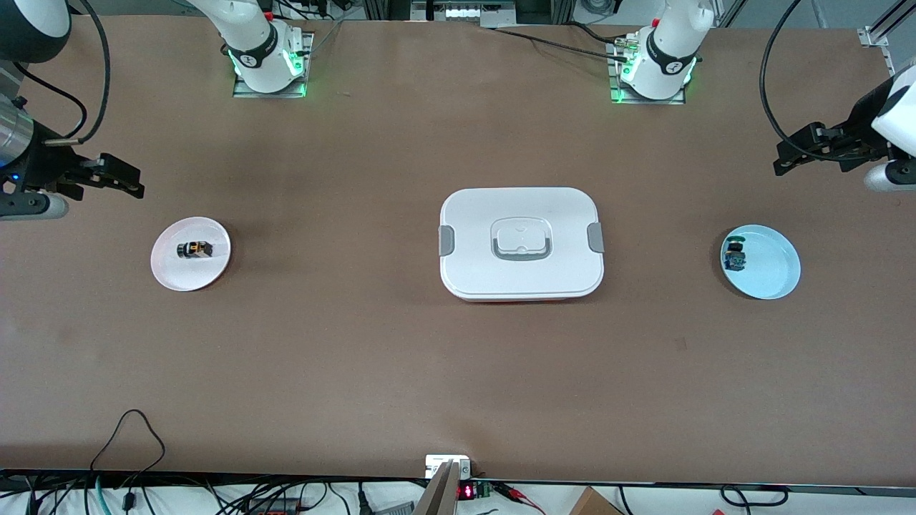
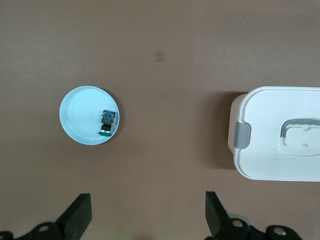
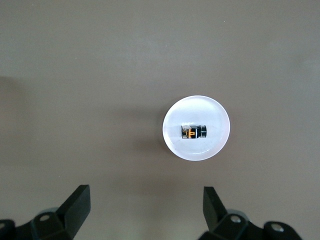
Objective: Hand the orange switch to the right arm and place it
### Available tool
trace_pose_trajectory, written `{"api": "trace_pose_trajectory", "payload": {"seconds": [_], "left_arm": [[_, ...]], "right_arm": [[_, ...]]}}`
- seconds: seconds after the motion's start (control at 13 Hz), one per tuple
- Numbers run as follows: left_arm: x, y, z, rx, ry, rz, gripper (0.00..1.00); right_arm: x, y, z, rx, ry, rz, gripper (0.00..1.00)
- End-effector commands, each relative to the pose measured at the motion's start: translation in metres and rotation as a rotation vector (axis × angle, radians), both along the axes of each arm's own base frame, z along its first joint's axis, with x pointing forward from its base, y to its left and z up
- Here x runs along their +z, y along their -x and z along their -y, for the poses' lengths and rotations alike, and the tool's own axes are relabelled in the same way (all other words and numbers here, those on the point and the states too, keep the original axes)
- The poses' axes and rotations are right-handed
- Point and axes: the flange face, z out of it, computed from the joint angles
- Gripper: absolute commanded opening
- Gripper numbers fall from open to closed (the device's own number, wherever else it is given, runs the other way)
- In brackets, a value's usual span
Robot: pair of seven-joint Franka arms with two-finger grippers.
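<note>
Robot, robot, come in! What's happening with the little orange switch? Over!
Both end effectors open, up over bare table at either end: left, right. Orange switch lying on white plate, untouched. Nothing blocking it.

You have bare table (image 1: 343,343) around both plates; only the lidded white box (image 1: 521,243) stands mid-table between them.
</note>
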Motion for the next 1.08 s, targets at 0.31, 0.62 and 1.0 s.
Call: {"api": "trace_pose_trajectory", "payload": {"seconds": [0.31,0.62,1.0], "left_arm": [[0.0,-0.007,-0.013,0.031,0.033,-0.002,1.0],[0.001,-0.007,-0.013,0.032,0.034,-0.002,1.0],[0.0,-0.007,-0.013,0.032,0.034,-0.003,1.0]], "right_arm": [[0.006,0.004,0.008,-0.032,0.012,-0.011,1.0],[0.017,0.003,0.009,-0.031,0.012,0.009,1.0],[0.02,0.025,0.023,-0.042,-0.011,-0.031,1.0]]}}
